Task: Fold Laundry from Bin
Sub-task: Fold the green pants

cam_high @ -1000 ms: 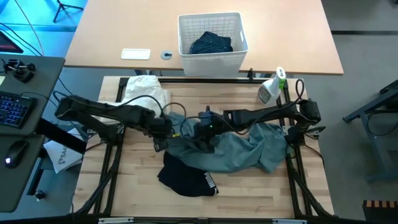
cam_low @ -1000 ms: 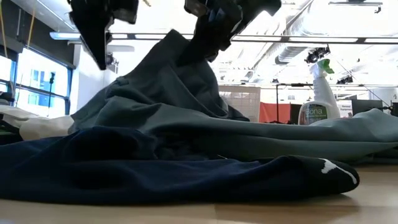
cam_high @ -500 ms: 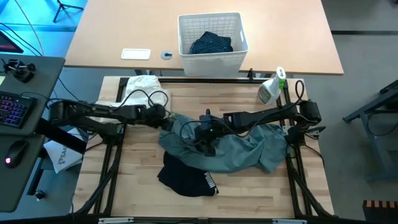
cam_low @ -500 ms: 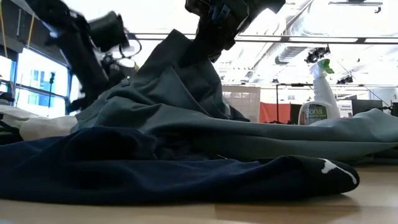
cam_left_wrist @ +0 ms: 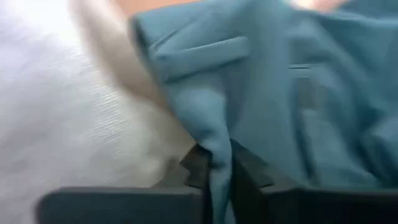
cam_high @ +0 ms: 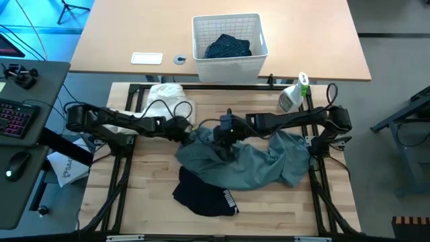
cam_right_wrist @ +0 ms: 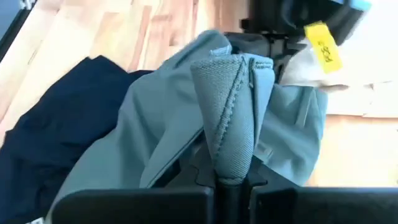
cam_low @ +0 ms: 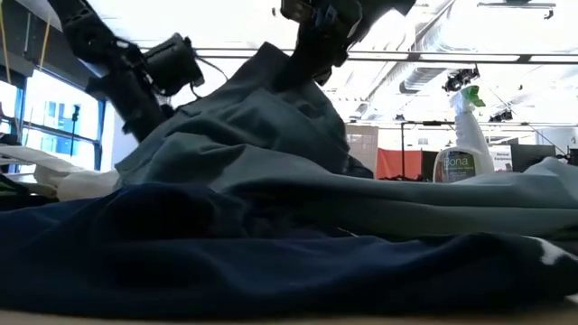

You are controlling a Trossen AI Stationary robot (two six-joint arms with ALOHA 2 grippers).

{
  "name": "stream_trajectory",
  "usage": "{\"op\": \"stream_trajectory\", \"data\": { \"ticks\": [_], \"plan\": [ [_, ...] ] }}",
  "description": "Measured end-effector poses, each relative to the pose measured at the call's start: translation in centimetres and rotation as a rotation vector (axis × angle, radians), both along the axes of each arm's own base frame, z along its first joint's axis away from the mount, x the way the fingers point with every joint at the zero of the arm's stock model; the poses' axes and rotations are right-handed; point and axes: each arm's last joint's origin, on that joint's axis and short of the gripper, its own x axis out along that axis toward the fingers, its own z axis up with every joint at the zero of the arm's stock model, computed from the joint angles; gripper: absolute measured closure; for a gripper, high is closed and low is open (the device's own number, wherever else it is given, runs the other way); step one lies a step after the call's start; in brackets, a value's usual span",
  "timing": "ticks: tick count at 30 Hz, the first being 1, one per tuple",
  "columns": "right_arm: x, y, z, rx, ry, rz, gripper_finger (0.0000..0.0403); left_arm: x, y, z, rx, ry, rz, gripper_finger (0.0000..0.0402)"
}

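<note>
High view, grip: we see both grippers, left (cam_high: 183,129) and right (cam_high: 225,138), clamped on top (cam_high: 259,165), mid-bench.
Risk: thin left pinch may slip when spreading.

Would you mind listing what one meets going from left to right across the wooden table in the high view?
white cloth → left gripper, shut on the grey-green top's edge → right gripper, shut on a bunched fold → grey-green top → spray bottle
</note>
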Motion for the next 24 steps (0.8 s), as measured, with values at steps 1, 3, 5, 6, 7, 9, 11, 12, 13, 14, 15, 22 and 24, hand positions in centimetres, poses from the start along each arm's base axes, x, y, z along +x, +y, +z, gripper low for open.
{"op": "stream_trajectory", "data": {
  "ticks": [1, 3, 5, 6, 7, 9, 11, 12, 13, 14, 15, 22, 24],
  "plan": [
    [0.0, -0.3, 0.0, 0.005, 0.0, -0.002, 0.0399, 0.2, -0.1, 0.5, 0.009, -0.016, -0.018, 0.0385],
    [0.1, -0.6, -0.2, 0.017, 0.007, 0.002, 0.0399, 0.6, -0.3, 1.7, 0.03, -0.042, -0.044, 0.0387],
    [0.2, -0.7, -0.5, 0.014, 0.014, 0.011, 0.0399, 0.9, -0.4, 3.2, 0.061, -0.066, -0.077, 0.0391],
    [0.4, -0.7, -0.9, 0.006, 0.025, 0.026, 0.0399, 1.0, -0.5, 4.0, 0.074, -0.071, -0.093, 0.0395],
    [0.5, -0.7, -1.2, 0.001, 0.032, 0.038, 0.0399, 1.0, -0.6, 4.8, 0.089, -0.075, -0.111, 0.0397],
    [0.7, -0.6, -1.7, -0.005, 0.045, 0.06, 0.0399, 0.9, -0.7, 6.2, 0.127, -0.074, -0.133, 0.0398],
    [0.7, -0.6, -1.8, -0.011, 0.043, 0.076, 0.0399, 0.8, -0.9, 7.4, 0.173, -0.076, -0.161, 0.0398],
    [0.8, -0.7, -1.7, -0.017, 0.035, 0.082, 0.0399, 0.7, -0.9, 7.9, 0.193, -0.078, -0.179, 0.0399],
    [0.8, -0.9, -1.6, -0.021, 0.025, 0.081, 0.0399, 0.7, -1.1, 8.4, 0.21, -0.087, -0.198, 0.0399],
    [0.9, -1.0, -1.5, -0.025, 0.012, 0.081, 0.0399, 0.8, -1.2, 9.0, 0.226, -0.104, -0.214, 0.04],
    [1.0, -1.2, -1.4, -0.025, 0.0, 0.079, 0.0399, 0.8, -1.4, 9.4, 0.24, -0.119, -0.229, 0.04],
    [1.4, -3.2, -0.8, 0.01, -0.081, 0.006, 0.0398, 1.5, -2.9, 11.1, 0.289, -0.172, -0.326, 0.0401],
    [1.4, -3.6, -0.7, 0.037, -0.093, 0.021, 0.0396, 1.5, -3.2, 11.2, 0.293, -0.175, -0.34, 0.0401]
  ]
}}
